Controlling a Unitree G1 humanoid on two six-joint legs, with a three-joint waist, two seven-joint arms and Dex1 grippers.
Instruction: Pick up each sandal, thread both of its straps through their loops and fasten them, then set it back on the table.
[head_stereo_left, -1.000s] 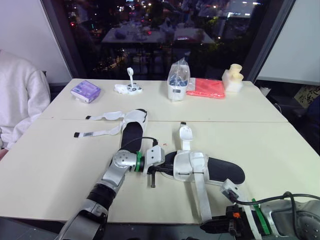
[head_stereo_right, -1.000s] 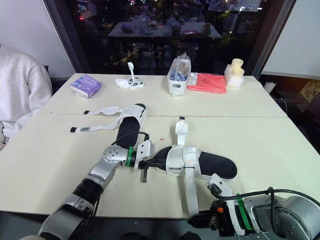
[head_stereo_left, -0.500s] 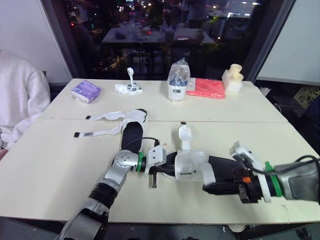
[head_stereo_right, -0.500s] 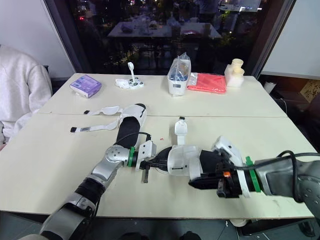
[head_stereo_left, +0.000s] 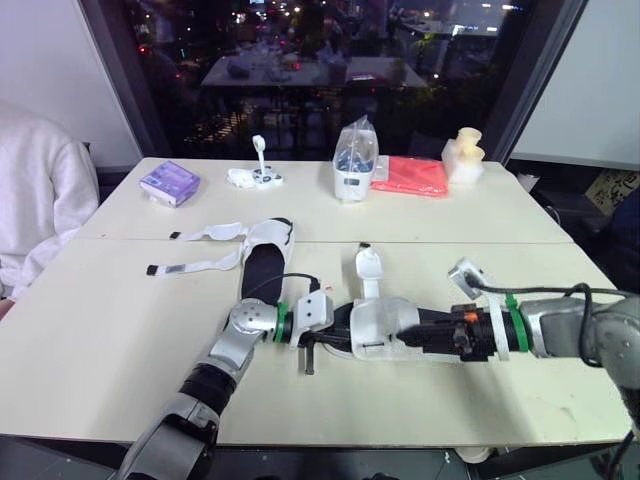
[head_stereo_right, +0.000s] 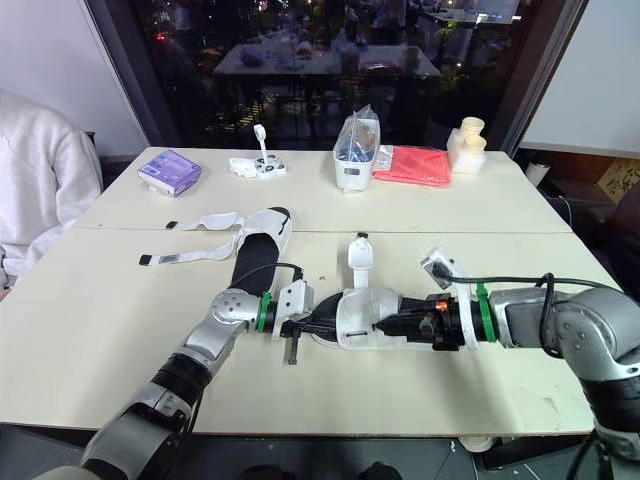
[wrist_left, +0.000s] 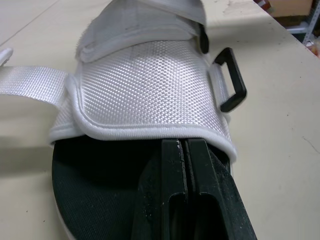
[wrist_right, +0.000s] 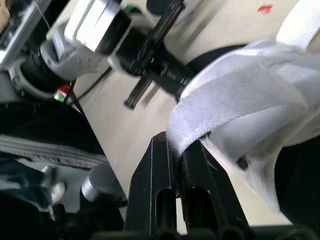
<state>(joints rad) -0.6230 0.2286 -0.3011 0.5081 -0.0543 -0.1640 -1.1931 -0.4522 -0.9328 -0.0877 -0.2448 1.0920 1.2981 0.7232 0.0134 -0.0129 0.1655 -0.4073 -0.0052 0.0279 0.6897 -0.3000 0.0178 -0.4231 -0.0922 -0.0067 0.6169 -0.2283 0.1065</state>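
Note:
The near sandal (head_stereo_left: 385, 328), black sole with a white upper, lies at mid-table. My left gripper (head_stereo_left: 322, 338) is shut and rests on top of its sole; in the left wrist view the fingers (wrist_left: 172, 165) lie on the black sole at the edge of the white upper, beside a black loop (wrist_left: 231, 80). My right gripper (head_stereo_left: 418, 338) is shut on the sandal's long white strap (wrist_right: 235, 97), which lies folded over the upper. Its other strap (head_stereo_left: 366, 270) points toward the far side. The second sandal (head_stereo_left: 266, 255) lies further back on the left, both straps spread open.
A purple box (head_stereo_left: 171, 183), a small white stand (head_stereo_left: 256, 175), a plastic bag (head_stereo_left: 355, 160), a red cloth (head_stereo_left: 412, 176) and a cream object (head_stereo_left: 466, 155) line the far side. A person's white sleeve (head_stereo_left: 35, 200) is at the left edge.
My right arm came up from below the table's front edge and moved toward the far side, carrying the long strap up and over the sandal's upper. The left gripper has held still.

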